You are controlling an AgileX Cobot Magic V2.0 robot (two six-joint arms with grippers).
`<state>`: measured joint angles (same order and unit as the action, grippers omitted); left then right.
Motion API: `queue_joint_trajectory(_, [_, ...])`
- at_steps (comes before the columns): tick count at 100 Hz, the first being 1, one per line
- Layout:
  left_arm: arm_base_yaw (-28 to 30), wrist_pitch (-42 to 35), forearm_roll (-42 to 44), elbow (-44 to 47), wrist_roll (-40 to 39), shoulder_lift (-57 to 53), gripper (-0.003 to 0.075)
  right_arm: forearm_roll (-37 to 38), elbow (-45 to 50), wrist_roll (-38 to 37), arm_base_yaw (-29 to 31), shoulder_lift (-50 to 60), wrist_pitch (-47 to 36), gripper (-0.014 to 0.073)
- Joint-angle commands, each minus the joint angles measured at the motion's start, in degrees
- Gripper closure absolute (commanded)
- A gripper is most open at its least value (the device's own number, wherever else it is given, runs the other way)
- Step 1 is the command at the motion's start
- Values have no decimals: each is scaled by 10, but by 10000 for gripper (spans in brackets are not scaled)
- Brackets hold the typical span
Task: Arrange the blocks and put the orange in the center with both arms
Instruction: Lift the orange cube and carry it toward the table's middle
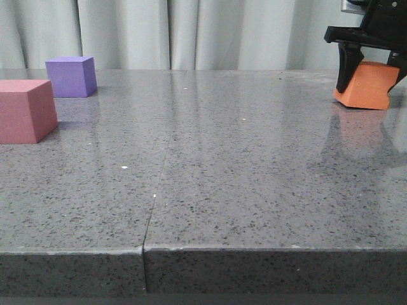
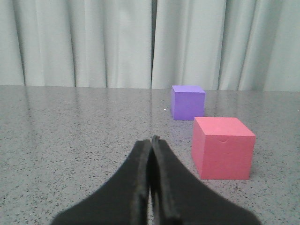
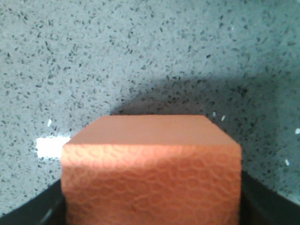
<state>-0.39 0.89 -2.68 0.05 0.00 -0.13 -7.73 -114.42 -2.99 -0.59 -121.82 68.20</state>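
Across the speckled grey stone table [image 1: 241, 190] in the front view, three matte foam cubes sit well apart in two groups. At the far left edge stands the pink-red foam cube [image 1: 24, 110], flat on the table, with the purple foam cube [image 1: 71, 76] just behind it and a little to its right. Far off at the right edge, the orange foam cube [image 1: 369, 84] is tilted, one lower corner touching or nearly touching the table, and the black two-fingered right gripper [image 1: 372, 70] comes down over it, a finger [image 1: 348, 67] pressed against its left face. Pale curtains [image 1: 191, 32] hang behind the table.

From the left wrist view, the black left gripper [image 2: 151, 140] has its two fingers pressed together with nothing between them, low over the table [image 2: 70, 140]. The pink-red cube [image 2: 222, 147] lies near it, ahead and apart from the fingertips, and the purple cube [image 2: 187, 102] stands beyond that, close to the curtains [image 2: 84, 42].

From the right wrist view, the orange cube [image 3: 152, 171] fills the lower frame, wedged between the dark fingers [image 3: 262, 201] of the right gripper [image 3: 152, 206], which clamp it on both sides. Its shadow falls on the table [image 3: 117, 56] behind it.
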Motion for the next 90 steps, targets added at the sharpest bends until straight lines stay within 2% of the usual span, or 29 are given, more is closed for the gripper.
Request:
queue_joint_trajectory(1, [1, -47, -5, 27, 0, -20, 741, -31, -22, 2, 1, 33, 17, 356])
queue_joint_trajectory(17, [1, -47, -5, 27, 0, -20, 741, -38, -61, 16, -8, 34, 49, 356])
queue_joint_trajectory(35, [1, -47, -5, 27, 0, -20, 741, -37, -104, 9, -54, 40, 68, 356])
queue_joint_trajectory(63, [1, -47, -5, 27, 0, -20, 741, -37, -107, -66, -160, 40, 69, 356])
queue_joint_trajectory(90, [1, -47, -5, 27, 0, -20, 741, -37, -107, -153, -235, 31, 8, 356])
